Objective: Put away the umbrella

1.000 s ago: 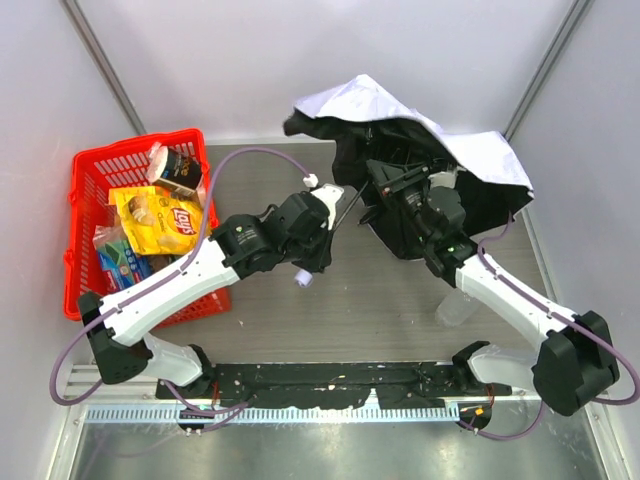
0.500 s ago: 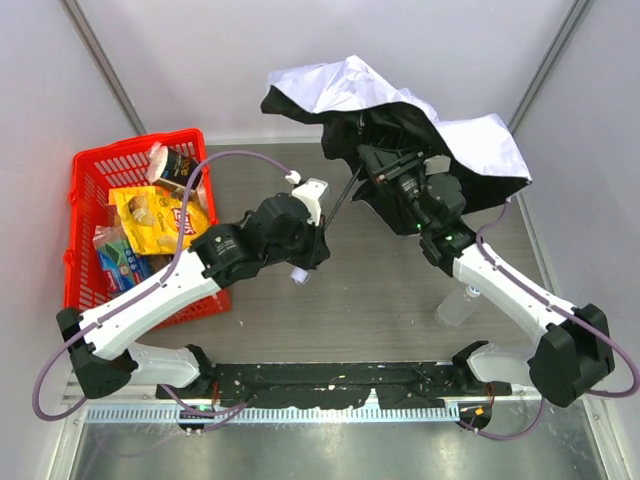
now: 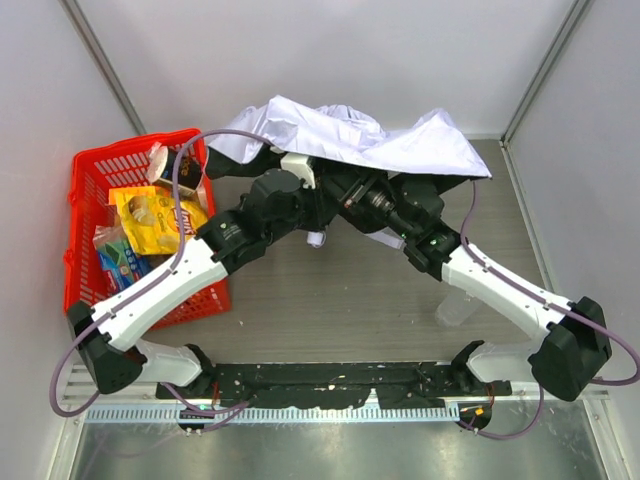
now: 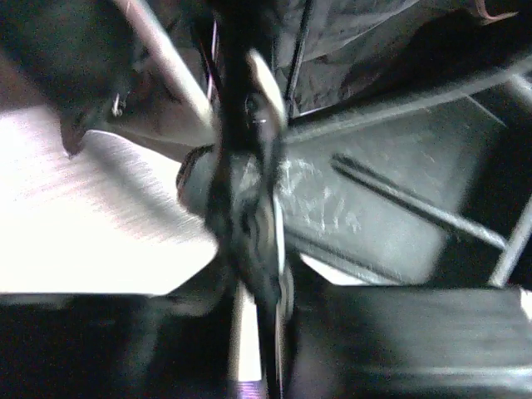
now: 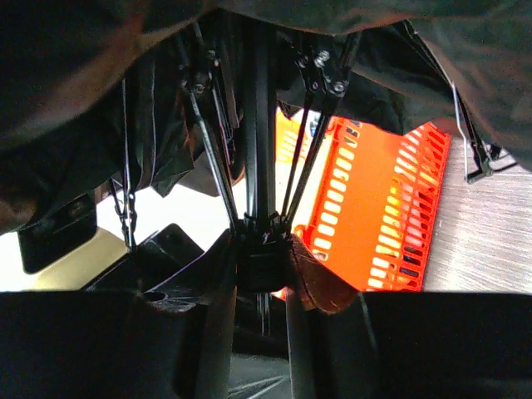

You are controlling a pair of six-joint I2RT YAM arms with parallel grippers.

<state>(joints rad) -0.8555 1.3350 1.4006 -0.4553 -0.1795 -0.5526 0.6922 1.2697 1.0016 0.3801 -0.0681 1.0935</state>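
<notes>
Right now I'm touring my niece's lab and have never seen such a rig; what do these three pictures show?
A white-and-black robot left arm and its twin, the right arm, are bolted to a grey table. One camera looks down from above; the others ride on the wrists. The right pincer is closed around the black shaft of a pale lavender-grey fabric umbrella, whose canopy drapes over both pincers. The left pincer is at that shaft too; its blurred view hides its grip. A red plastic basket of snack packets sits on the left.

Grey table: red basket left, clear container right.
</notes>
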